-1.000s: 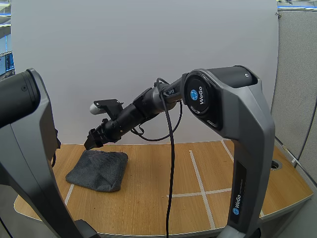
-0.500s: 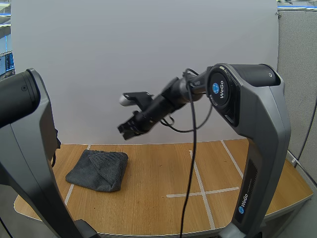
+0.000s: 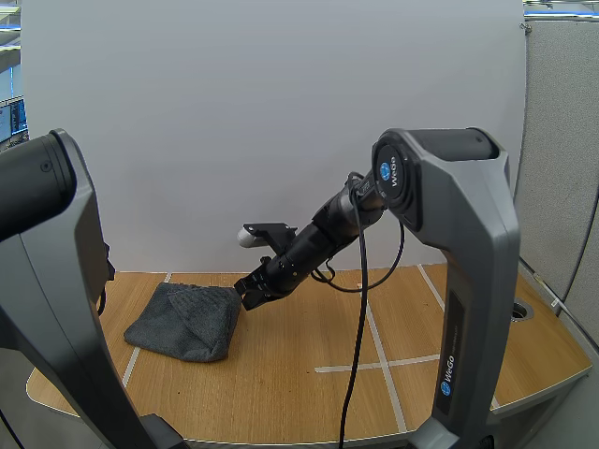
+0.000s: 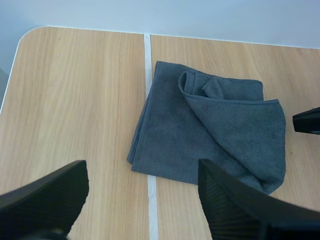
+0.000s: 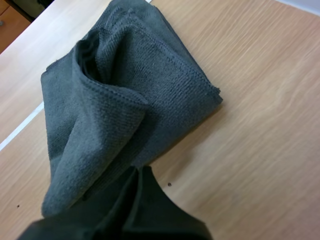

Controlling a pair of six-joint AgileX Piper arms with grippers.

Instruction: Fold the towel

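A dark grey towel [image 3: 187, 320] lies roughly folded on the left part of the wooden table [image 3: 299, 383], one flap turned over its top. My right gripper [image 3: 251, 295] hangs low just beside the towel's right edge, shut, its fingers together as one dark wedge [image 5: 137, 175] with nothing seen between them. In the left wrist view the towel [image 4: 210, 130] lies across a white tape line, and the right gripper's tip [image 4: 306, 121] sits a small gap off its edge. My left gripper [image 4: 145, 210] hovers above bare wood beside the towel, open, its fingers [image 4: 240, 205] wide apart.
White tape lines [image 3: 374, 327] cross the tabletop. The table's rounded left corner [image 4: 25, 42] is close to the towel. Bare wood [image 3: 449, 318] stretches to the right of the towel. My left arm's body [image 3: 47, 281] rises at the near left.
My right gripper has shut. It swung up and to the right away from the towel, then came back down beside the towel's right edge. The towel lies as before.
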